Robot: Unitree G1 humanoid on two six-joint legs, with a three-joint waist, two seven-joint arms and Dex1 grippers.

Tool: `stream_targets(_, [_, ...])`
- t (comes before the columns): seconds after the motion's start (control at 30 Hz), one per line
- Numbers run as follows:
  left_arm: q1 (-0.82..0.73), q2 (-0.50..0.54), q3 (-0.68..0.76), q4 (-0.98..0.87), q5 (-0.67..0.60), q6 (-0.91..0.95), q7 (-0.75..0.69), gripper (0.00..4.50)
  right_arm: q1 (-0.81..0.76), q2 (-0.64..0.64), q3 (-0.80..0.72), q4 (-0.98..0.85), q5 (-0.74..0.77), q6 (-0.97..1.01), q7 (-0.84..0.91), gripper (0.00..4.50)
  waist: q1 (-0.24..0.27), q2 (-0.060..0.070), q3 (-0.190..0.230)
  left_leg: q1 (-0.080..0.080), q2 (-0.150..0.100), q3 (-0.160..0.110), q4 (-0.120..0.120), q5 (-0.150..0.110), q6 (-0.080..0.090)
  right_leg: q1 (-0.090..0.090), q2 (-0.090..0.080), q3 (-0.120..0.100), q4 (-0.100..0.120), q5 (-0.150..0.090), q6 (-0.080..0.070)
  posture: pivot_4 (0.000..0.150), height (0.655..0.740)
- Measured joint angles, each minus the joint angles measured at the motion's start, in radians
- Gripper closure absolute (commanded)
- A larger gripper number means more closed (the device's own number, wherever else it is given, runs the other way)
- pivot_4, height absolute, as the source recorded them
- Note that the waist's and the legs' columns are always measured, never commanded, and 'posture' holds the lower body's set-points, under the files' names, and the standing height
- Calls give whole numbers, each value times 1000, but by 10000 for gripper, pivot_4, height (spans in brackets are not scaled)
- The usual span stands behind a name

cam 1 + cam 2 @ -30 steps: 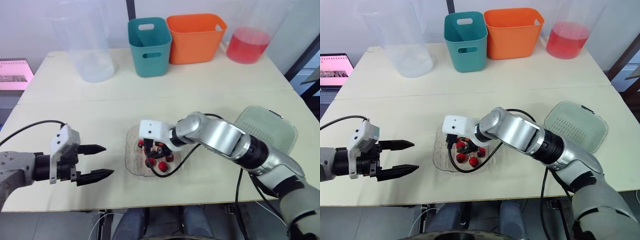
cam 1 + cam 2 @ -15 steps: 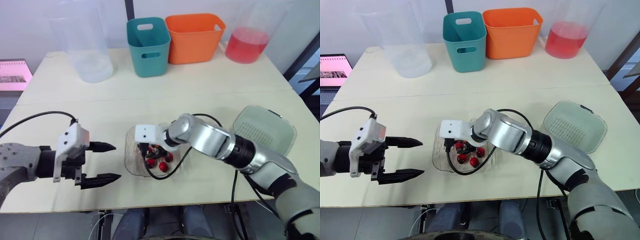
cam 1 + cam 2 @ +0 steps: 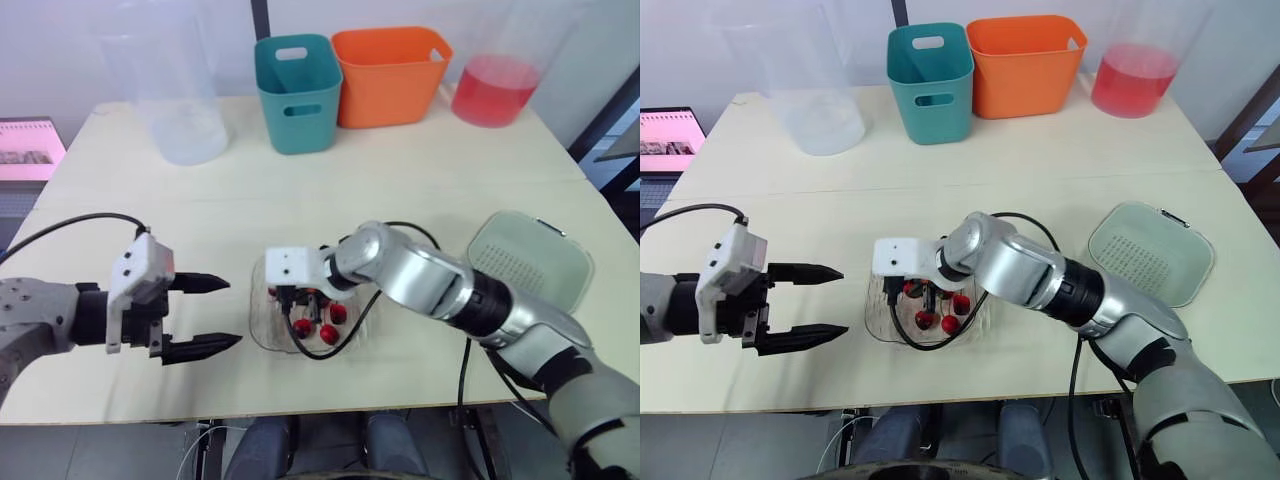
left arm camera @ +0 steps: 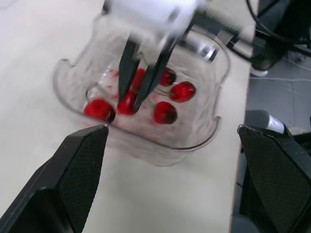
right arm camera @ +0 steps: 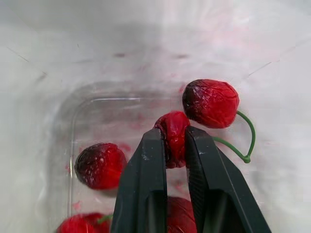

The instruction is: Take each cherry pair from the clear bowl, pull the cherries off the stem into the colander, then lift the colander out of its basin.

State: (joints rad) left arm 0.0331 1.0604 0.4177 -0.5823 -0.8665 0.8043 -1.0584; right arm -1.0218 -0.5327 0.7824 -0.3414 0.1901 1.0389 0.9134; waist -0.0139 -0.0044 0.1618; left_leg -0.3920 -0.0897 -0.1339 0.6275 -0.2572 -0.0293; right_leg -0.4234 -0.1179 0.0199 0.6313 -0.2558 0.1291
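**Right wrist view: one cherry pinched**

I've got the right gripper [image 5: 173,141] down inside the clear bowl [image 3: 876,312], fingers closed tight on one cherry [image 5: 171,124]. Its green stem [image 5: 245,145] loops sideways to the neighbouring cherry [image 5: 211,103], I think. The left gripper [image 3: 844,300] sits empty and spread wide just beside the bowl, on the side away from the colander [image 3: 1150,250], so it's nearer for the pull.

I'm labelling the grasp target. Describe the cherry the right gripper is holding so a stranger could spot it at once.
On the pale table, near its front edge, stands the clear bowl. Inside it, the cherry is the one pinched between the two black fingers of the right gripper; the other cherries lie loose around it.
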Motion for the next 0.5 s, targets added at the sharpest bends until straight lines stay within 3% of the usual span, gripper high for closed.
stream_targets(0.2, [-217,-43,1,208,-86,46,38,0,124,-170,-221,-147,14,-398,120,42374,0,-2,0,0,0,-1,2,-2,4,4,0,-3,0,0,0,1500,7400])
stream_targets(0.33, [-483,-72,-78,352,-129,102,39,0,129,-236,-281,-95,-113,-689,128,42374,-3,-3,0,1,0,0,2,1,-2,3,1,-2,1,0,0,1500,7400])
stream_targets(0.5, [-760,-124,-241,473,-143,198,6,0,111,-220,-282,6,-320,-1010,75,42374,-10,-3,0,0,-2,2,1,1,-3,0,1,-2,3,0,0,1500,7400])
